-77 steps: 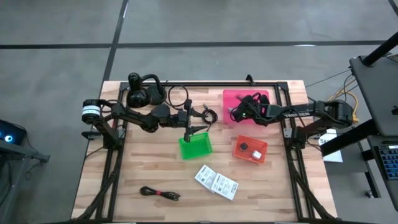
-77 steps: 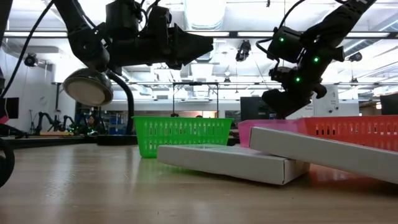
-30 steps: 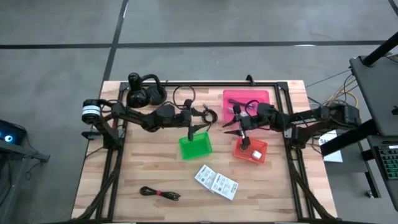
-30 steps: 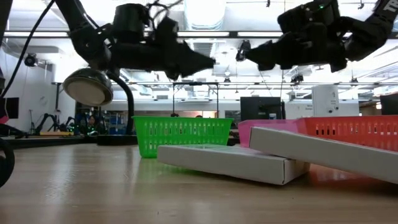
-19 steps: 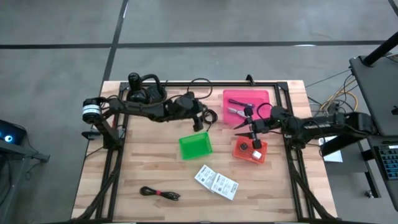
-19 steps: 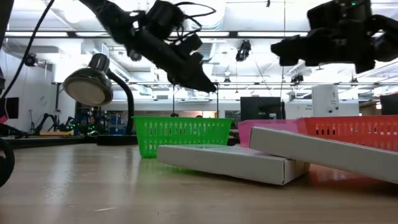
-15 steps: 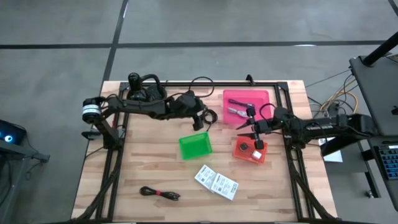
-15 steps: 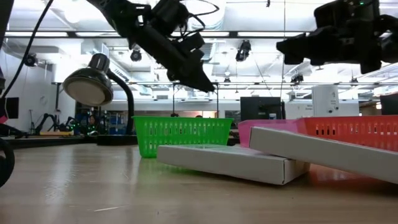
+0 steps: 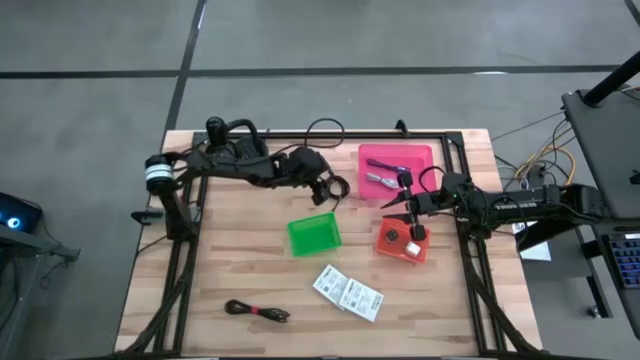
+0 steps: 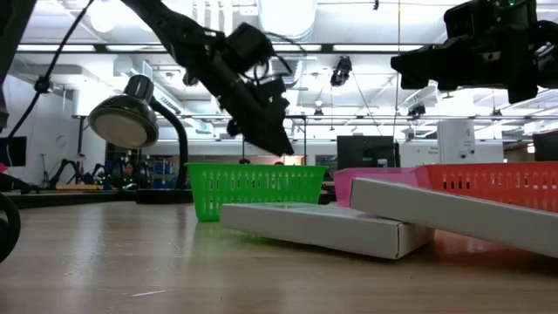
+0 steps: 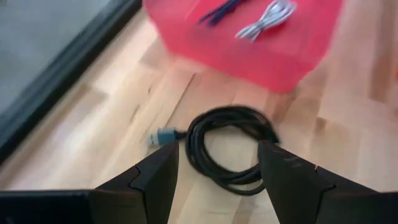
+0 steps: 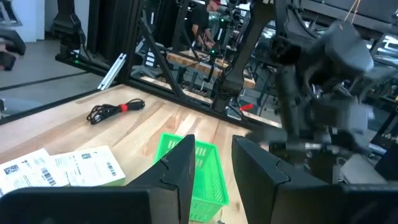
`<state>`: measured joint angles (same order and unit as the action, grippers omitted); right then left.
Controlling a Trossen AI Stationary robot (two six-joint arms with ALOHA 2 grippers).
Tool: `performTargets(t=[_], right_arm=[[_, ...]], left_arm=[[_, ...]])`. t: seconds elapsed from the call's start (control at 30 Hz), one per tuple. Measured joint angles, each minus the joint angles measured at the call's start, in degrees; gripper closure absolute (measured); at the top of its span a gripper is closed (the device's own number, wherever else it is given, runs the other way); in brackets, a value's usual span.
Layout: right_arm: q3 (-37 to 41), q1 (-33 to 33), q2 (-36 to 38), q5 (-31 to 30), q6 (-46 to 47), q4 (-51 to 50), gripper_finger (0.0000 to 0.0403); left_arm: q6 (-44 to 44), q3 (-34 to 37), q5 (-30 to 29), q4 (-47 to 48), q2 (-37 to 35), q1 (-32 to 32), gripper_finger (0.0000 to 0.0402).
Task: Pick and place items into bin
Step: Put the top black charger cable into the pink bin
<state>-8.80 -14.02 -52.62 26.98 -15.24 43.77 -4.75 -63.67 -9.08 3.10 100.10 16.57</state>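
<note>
From my remote station I see the left hand (image 9: 328, 191) hanging over the far middle of the table (image 9: 230, 270), just above a coiled black cable (image 11: 231, 148) that lies flat on the wood; in the left wrist view its two fingers (image 11: 155, 180) stand wide apart on either side of the coil, gripping nothing; the cable's small blue-tipped plug (image 11: 163, 134) points away from the pink bin (image 9: 396, 172), which sits just beside the coil; inside that bin lie a purple cable (image 11: 222, 10) and a pale silver cable (image 11: 267, 14).

My right hand (image 9: 404, 216) hovers over the orange bin (image 9: 402, 240), which sits near the pink bin's near edge and holds a few small dark and white pieces; in the right wrist view its fingers (image 12: 180, 165) stand a narrow gap apart, and I see nothing between them.

The green bin (image 9: 314, 234) stands at the table's centre, between the two hands; near the front edge two white flat packets (image 9: 347, 292) lie side by side and touching, and a black-red cable (image 9: 256, 311) lies to their left, well apart from them; a black desk lamp stands at the far left corner; in the low view the packets (image 10: 314, 225) fill the foreground, with the green bin (image 10: 253, 188) behind them.
</note>
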Motion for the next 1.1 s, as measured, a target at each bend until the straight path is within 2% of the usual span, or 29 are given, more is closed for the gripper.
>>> performTargets(t=[0.33,0.67,1.1], right_arm=[[0.0,0.0,-0.02,-0.04,-0.2,-0.12,0.0312],[0.0,0.0,-0.04,-0.05,-0.42,-0.17,0.0319],[0.0,0.0,-0.04,-0.04,-0.42,-0.28,0.0321]], left_arm=[[-6.96,-2.0,-0.02,0.8,4.69,3.36,0.0198],[-8.52,-2.19,7.56,0.89,6.89,3.72,0.0198],[-8.66,-2.83,7.72,0.46,10.1,3.96,0.0198]])
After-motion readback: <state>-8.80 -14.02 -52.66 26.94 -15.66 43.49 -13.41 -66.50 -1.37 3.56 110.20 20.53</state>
